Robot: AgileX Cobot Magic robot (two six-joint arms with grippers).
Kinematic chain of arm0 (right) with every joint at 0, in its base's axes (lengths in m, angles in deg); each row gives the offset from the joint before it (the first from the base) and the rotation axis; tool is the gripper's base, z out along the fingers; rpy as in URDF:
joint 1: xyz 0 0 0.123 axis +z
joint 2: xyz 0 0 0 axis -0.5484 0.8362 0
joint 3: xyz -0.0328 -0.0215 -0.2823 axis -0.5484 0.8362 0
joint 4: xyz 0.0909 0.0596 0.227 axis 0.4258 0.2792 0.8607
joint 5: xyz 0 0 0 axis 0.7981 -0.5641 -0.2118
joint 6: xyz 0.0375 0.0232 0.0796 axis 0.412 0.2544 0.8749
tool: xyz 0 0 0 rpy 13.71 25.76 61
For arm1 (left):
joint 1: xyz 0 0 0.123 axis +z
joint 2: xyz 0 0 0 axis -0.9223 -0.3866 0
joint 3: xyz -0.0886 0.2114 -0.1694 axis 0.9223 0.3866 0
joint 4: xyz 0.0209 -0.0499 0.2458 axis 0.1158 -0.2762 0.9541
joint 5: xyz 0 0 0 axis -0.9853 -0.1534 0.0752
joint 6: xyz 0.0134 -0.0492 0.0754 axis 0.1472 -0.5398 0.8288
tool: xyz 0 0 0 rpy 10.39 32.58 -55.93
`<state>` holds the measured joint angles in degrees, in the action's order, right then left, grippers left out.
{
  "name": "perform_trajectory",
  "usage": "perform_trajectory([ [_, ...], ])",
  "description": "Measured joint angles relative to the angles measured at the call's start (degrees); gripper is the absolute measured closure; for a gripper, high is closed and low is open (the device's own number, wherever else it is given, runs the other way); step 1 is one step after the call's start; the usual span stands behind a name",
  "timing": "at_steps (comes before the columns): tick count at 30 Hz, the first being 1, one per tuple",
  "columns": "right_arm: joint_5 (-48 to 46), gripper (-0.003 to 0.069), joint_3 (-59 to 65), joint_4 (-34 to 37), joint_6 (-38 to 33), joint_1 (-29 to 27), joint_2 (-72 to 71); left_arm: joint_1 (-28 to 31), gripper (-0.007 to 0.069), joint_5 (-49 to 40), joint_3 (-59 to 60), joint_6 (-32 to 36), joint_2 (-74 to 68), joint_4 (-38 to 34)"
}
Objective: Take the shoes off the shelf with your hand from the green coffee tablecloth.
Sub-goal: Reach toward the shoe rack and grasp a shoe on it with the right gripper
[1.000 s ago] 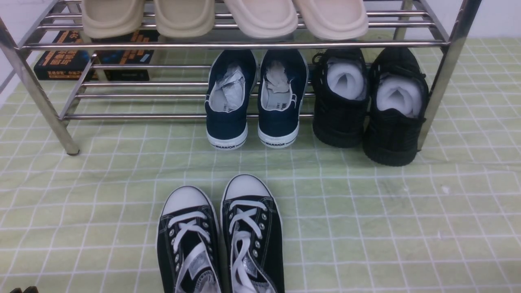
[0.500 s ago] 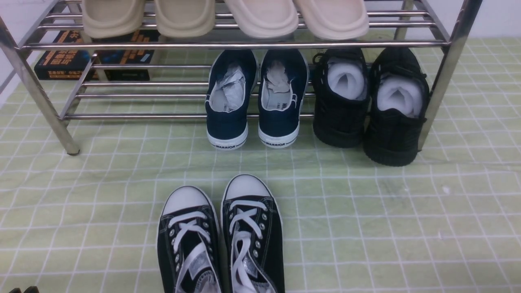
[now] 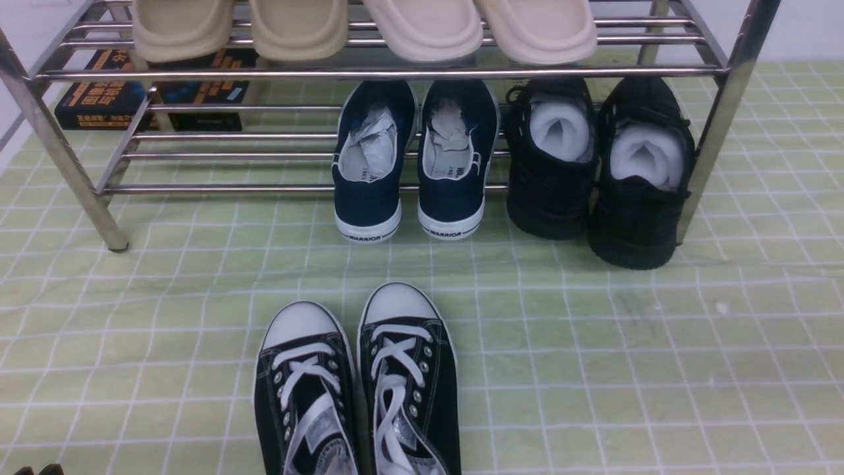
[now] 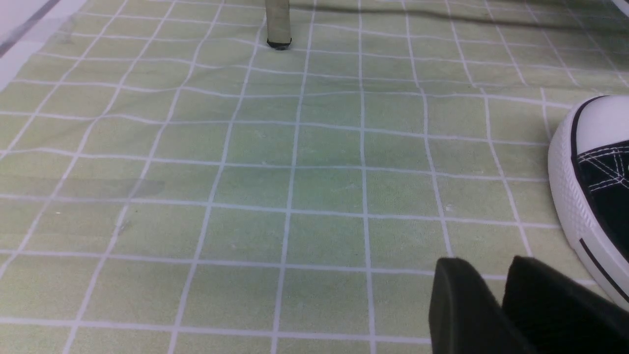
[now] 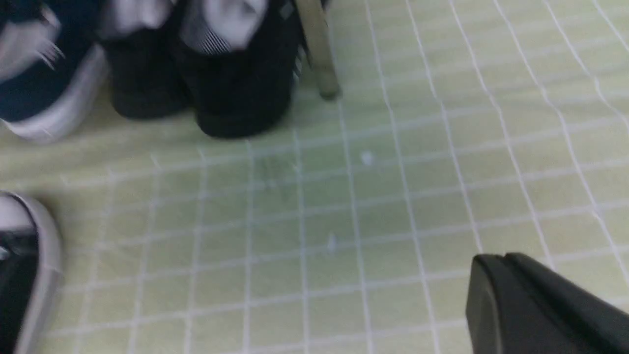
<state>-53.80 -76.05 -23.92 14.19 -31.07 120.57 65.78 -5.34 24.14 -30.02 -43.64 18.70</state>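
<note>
Left wrist view: the left pincer point(image 4: 494, 269) hangs low over the cloth point(image 4: 295, 187). Its black fingers point(image 4: 462, 305) lie side by side with only a slim notch between the tips. Whether it is parted or closed cannot be told; it holds nothing. Just beside it lies the white toe of one of the lace-ups point(image 4: 589, 187). Further off stands a leg of the shelf point(image 4: 278, 24).

Right wrist view, blurred: the right pincer point(image 5: 503, 260) is closed, tips pressed together and empty, above the cloth-covered worktop. Beyond it are the black sneakers point(image 5: 236, 83), next to another shelf leg.

Front view: the shoes point(image 3: 452, 191), navy with white soles marked WARRIOR, rest on the lower tier at mid-shelf. Their heels point toward the robot, past the front bar, and paper is stuffed inside. The black sneakers stand just to their right on the same tier. The lace-ups lie on the cloth in front, apart from the shelf. Beige slippers point(image 3: 422, 26) fill the upper tier. Books point(image 3: 105, 99) lie behind the shelf at left.
</note>
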Motion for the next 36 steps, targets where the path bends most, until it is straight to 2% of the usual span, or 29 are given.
perform_trajectory([
  [3,-3.7,0.0664,-3.9,-0.7,-1.4,0.0,8.2,0.0,0.0453,0.0,0.0,0.0,0.0,0.0],
  [5,-5.3,0.0662,-6.1,2.6,-5.2,0.0,13.4,0.0,0.0449,0.0,0.0,0.0,0.0,0.0],
  [11,-12.4,0.0659,-12.1,23.8,-25.0,1.5,28.7,0.0,0.0445,0.0,0.0,0.0,0.0,0.0],
  [13,-14.0,0.0659,-14.2,29.9,-29.7,5.0,33.6,0.0,0.0445,0.0,0.0,0.0,0.0,0.0],
  [15,-14.8,0.0659,-16.9,32.5,-31.3,10.6,38.4,0.0,0.0443,0.0,0.0,0.0,0.0,0.0],
  [16,-14.8,0.0659,-18.8,32.6,-31.2,14.7,41.1,0.0,0.0441,0.0,0.0,0.0,0.0,0.0],
  [18,-14.8,0.0659,-20.3,32.0,-30.7,17.7,43.0,0.0,0.044,0.0,0.0,0.0,0.0,0.0],
  [19,-14.6,0.0659,-23.3,29.9,-28.7,22.9,46.3,0.0,0.0437,0.0,0.0,0.0,0.0,0.0],
  [21,-14.1,0.0657,-28.3,25.4,-24.8,29.2,50.7,0.0,0.0433,0.0,0.0,0.0,0.0,0.0],
  [22,-13.4,0.0655,-31.7,22.0,-20.7,33.3,54.2,0.0,0.0432,0.0,0.0,0.0,0.0,0.0],
  [23,-13.4,0.0655,-32.3,21.4,-20.7,33.8,54.7,0.0,0.0431,0.0,0.0,0.0,0.0,0.0],
  [24,-12.3,0.0645,-37.6,16.2,-13.5,37.8,58.9,0.0,0.0429,0.0,0.0,0.0,0.0,0.0],
  [27,-11.0,0.061,-45.3,9.4,-5.0,41.8,64.4,0.0,0.0427,0.0,0.0,0.0,0.0,0.0],
  [30,-10.3,0.0527,-54.3,4.1,1.2,44.5,70.1,0.0,0.0426,0.0,0.0,0.0,0.0,0.1],
  [36,-10.0,0.0328,-69.2,1.7,4.0,45.4,79.6,0.0,0.0426,0.0,0.0,0.0,0.0,0.1],
])
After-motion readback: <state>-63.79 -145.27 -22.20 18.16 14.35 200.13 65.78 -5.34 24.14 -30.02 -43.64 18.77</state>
